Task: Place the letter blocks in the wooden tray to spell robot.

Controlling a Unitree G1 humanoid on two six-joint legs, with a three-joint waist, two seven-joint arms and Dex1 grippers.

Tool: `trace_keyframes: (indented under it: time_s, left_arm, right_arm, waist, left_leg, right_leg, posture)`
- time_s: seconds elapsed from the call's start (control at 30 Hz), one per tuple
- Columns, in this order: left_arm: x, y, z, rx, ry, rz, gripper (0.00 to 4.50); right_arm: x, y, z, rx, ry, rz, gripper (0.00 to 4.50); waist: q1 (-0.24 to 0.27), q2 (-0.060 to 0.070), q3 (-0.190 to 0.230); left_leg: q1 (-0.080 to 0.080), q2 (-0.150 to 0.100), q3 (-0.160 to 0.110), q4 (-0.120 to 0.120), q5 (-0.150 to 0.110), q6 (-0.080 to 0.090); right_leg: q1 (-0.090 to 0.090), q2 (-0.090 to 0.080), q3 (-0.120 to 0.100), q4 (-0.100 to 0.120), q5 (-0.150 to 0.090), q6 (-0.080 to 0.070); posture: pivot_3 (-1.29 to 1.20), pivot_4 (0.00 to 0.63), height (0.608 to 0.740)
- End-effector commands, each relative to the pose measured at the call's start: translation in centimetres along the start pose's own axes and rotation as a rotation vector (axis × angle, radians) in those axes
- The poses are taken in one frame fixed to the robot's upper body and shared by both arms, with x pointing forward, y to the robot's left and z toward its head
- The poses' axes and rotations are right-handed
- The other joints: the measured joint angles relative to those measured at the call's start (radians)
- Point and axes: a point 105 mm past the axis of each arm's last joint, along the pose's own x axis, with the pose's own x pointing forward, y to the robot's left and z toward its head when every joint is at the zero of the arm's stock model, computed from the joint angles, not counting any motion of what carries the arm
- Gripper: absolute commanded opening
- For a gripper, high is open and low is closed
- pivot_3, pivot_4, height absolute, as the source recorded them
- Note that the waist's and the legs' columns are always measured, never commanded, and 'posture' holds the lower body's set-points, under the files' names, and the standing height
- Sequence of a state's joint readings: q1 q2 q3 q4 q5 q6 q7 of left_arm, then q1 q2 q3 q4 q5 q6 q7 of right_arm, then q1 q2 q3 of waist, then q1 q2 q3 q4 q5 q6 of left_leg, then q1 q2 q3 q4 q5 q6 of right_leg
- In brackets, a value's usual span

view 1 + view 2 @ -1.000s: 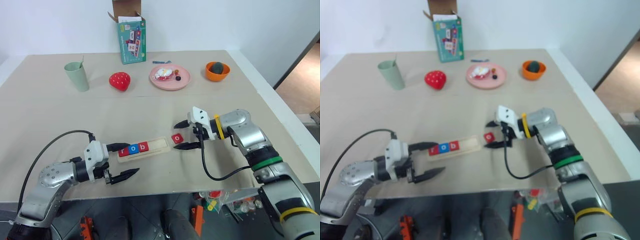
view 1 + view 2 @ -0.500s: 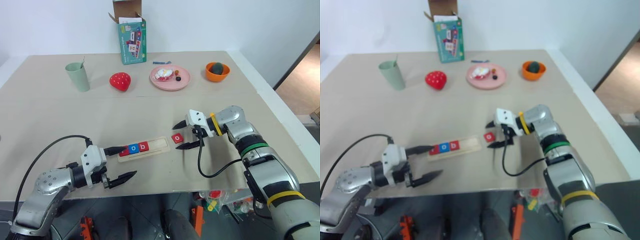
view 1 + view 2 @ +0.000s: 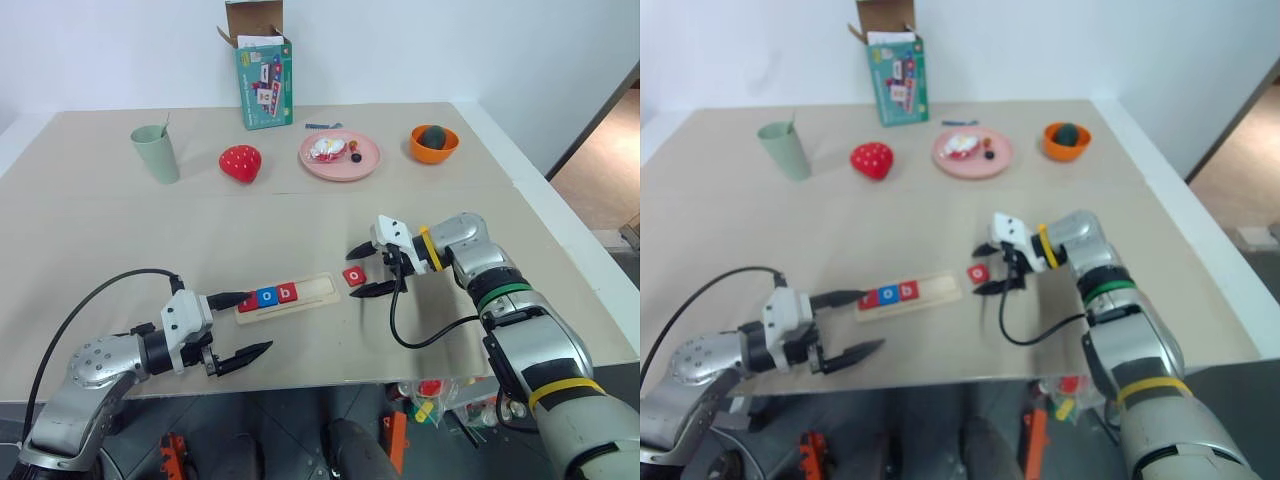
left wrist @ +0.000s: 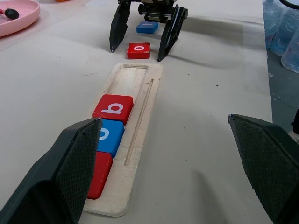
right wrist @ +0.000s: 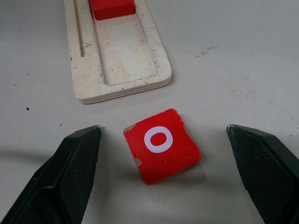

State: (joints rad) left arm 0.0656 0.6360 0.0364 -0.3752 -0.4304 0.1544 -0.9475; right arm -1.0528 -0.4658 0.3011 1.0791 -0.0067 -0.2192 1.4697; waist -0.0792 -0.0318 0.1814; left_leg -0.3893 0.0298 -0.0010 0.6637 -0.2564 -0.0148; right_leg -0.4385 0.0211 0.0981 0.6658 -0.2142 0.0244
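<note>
The wooden tray (image 3: 318,289) lies near the table's front edge. At its left end sit three letter blocks: a red r (image 3: 247,304), a blue o (image 3: 267,297) and a red b (image 3: 288,292). The tray's right part is bare. A loose red o block (image 5: 162,145) lies flat on the table just past the tray's right end. My right gripper (image 3: 352,273) is open, one finger on each side of this block, not touching it. A blue block (image 4: 147,27) lies beyond that gripper. My left gripper (image 3: 258,321) is open and empty by the tray's left end.
Along the back stand a green cup (image 3: 155,153), a red strawberry toy (image 3: 240,162), a pink plate (image 3: 340,155) with bits on it, an orange bowl (image 3: 435,143) and a teal box (image 3: 264,80). The table's front edge runs just below my left gripper.
My right elbow has swung round while its gripper stays open around the loose red o block. The left gripper has shifted slightly left and toward the front edge; the tray's blocks have not moved.
</note>
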Motion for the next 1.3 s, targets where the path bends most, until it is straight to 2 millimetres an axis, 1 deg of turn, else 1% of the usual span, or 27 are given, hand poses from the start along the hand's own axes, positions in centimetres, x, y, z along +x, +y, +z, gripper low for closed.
trace_keyframes:
  time_s: [0.03, 0.17, 0.53, 0.7, 0.83, 1.03, 1.23, 1.3]
  left_arm:
    - [0.1, 0.1, 0.8, 0.038, -0.02, -0.003, 4.5]
    - [0.2, 0.1, 0.7, 0.035, -0.018, -0.007, 4.5]
    - [0.4, 0.2, 0.6, 0.033, -0.017, -0.008, 4.5]
    - [0.4, 0.2, 0.6, 0.031, -0.016, -0.009, 4.5]
    - [0.4, 0.1, 0.5, 0.027, -0.012, -0.011, 4.5]
    - [0.4, 0.2, 0.4, 0.026, -0.011, -0.014, 4.5]
    - [0.5, 0.2, 0.4, 0.028, -0.011, -0.021, 4.5]
    - [0.6, 0.2, 0.4, 0.029, -0.011, -0.025, 4.5]
  right_arm:
    - [-0.6, 0.2, 0.2, 0.016, 0.002, 0.027, 4.19]
    - [-0.6, 0.7, 0.1, 0.014, 0.005, 0.067, 4.19]
    - [-0.6, 1.4, 0.2, 0.038, 0.005, 0.117, 4.19]
    - [-0.6, 2.0, -0.1, 0.055, 0.005, 0.138, 4.19]
    - [-0.4, 3.0, -0.3, 0.054, 0.003, 0.165, 4.19]
    - [-0.3, 4.2, 0.0, 0.056, -0.014, 0.188, 4.19]
    - [-0.7, 5.5, -0.5, 0.09, 0.01, 0.213, 4.19]
    - [-0.6, 5.7, -0.5, 0.085, -0.002, 0.193, 4.19]
  waist:
    - [0.0, 0.0, 0.0]
    - [0.0, 0.0, 0.0]
    - [0.0, 0.0, 0.0]
    - [0.0, 0.0, 0.0]
    - [0.001, 0.0, 0.0]
    - [0.001, 0.0, 0.0]
    - [0.002, 0.0, 0.0]
    - [0.002, 0.0, 0.0]
  left_leg:
    - [0.0, 0.0, 0.0, 0.0, 0.0, 0.0]
    - [0.0, -0.001, 0.0, 0.0, 0.0, 0.0]
    - [0.0, 0.0, 0.0, 0.0, 0.0, 0.0]
    - [0.0, 0.0, 0.0, 0.0, 0.0, 0.0]
    - [0.0, 0.0, 0.0, 0.0, 0.0, 0.0]
    - [0.0, -0.001, -0.001, 0.0, 0.0, 0.0]
    - [0.0, 0.0, -0.001, 0.001, 0.0, 0.0]
    - [0.0, -0.001, -0.001, 0.001, 0.0, 0.0]
  right_leg:
    - [0.0, 0.0, 0.0, 0.0, 0.0, 0.0]
    - [0.0, -0.001, 0.0, 0.0, 0.0, 0.0]
    - [0.0, 0.0, 0.0, 0.0, 0.0, 0.0]
    - [0.0, 0.0, 0.0, 0.0, 0.0, 0.0]
    - [0.0, 0.0, 0.0, 0.0, 0.0, 0.0]
    - [0.001, -0.001, 0.0, 0.0, 0.0, 0.0]
    - [0.001, 0.0, -0.001, 0.0, -0.001, 0.001]
    - [0.001, -0.001, -0.001, 0.0, -0.001, 0.001]
  posture:
    - [0.0, 0.15, 0.74]
    - [0.0, 0.15, 0.74]
    - [0.0, 0.15, 0.74]
    - [0.0, 0.15, 0.74]
    - [0.0, 0.15, 0.74]
    - [0.0, 0.15, 0.74]
    - [0.0, 0.15, 0.74]
    - [0.0, 0.15, 0.74]
